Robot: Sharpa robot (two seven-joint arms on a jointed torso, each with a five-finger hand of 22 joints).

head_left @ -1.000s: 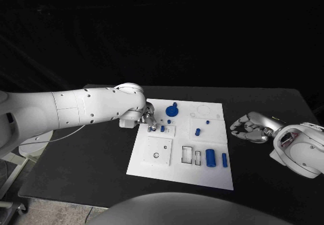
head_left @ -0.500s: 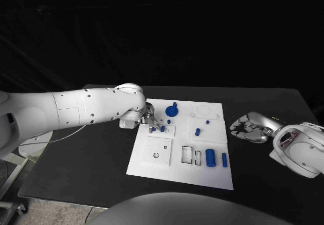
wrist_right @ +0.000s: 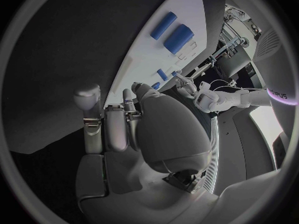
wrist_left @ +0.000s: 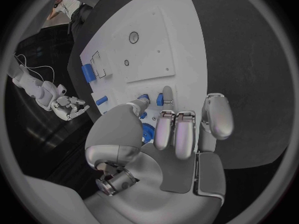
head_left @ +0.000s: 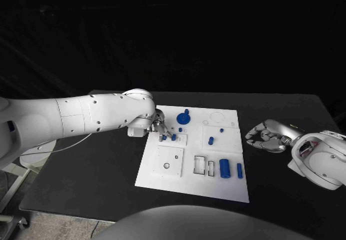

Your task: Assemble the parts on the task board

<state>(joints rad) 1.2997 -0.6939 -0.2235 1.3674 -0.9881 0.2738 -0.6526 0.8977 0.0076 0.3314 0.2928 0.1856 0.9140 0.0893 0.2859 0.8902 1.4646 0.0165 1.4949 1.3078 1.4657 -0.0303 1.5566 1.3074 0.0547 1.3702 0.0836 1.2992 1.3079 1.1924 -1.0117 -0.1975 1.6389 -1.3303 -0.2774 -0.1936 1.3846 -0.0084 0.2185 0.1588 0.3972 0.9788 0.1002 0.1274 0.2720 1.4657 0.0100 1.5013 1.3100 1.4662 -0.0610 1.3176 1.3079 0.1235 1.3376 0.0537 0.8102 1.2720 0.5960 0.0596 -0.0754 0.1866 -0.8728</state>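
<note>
The left robot hand [head_left: 160, 131] is empty, close above small blue pegs on the white rectangular task board [head_left: 193, 186]; the right robot hand [head_left: 265, 138] rests curled, empty, on the black desk [head_left: 94, 170].

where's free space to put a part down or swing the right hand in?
Bare black table between the task board and the near left edge, under the left arm. Also a strip of table between the board's right edge and the right hand. Crowded: the board's far left corner, where the left hand works among small blue pegs beside the blue round part.

1 task board [head_left: 189, 180], 1 round blue disc w/ knob [head_left: 184, 118], 2 blue cylinders side by side [head_left: 225, 168], approx. 4 small blue pegs [head_left: 210, 141].
</note>
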